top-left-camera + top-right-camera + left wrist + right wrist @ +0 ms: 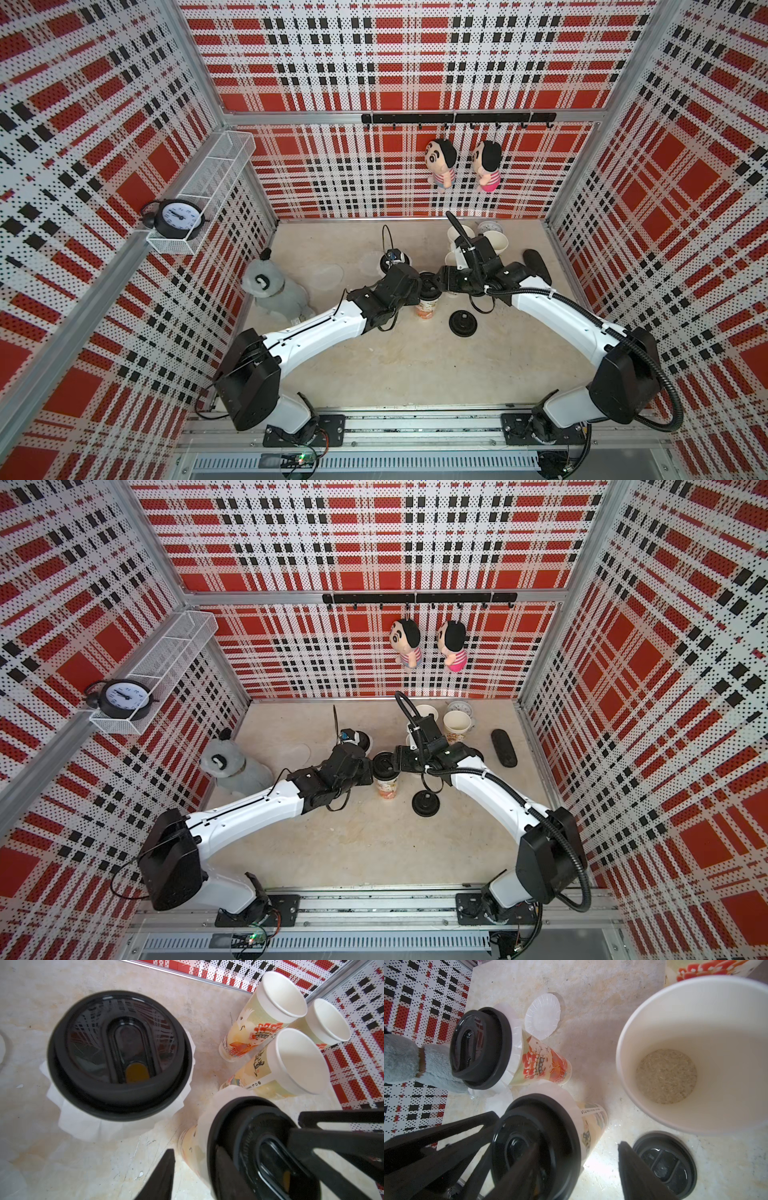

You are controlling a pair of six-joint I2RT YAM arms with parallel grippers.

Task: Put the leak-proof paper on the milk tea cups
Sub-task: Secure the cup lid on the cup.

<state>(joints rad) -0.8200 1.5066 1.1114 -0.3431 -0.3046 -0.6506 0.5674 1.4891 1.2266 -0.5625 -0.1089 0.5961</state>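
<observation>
Beige tabletop (415, 365) holds printed white paper milk tea cups (457, 725). Thin translucent round leak-proof paper (543, 1016) looks light, limp; pinch its wavy edge. Both jaws stand parted.

On the counter (415, 365), the left claw (419, 286) and right claw (439, 283) meet from opposite sides over the black lid (428, 284) of one milk tea cup (426, 309). A loose lid (462, 323) lies just beside it. Open cups (497, 245) stand at the rear, leak-proof paper (326, 276) sheets lie near a grey plush toy (270, 286), and a black alarm clock (179, 218) sits in a wall basket (232, 145).
</observation>
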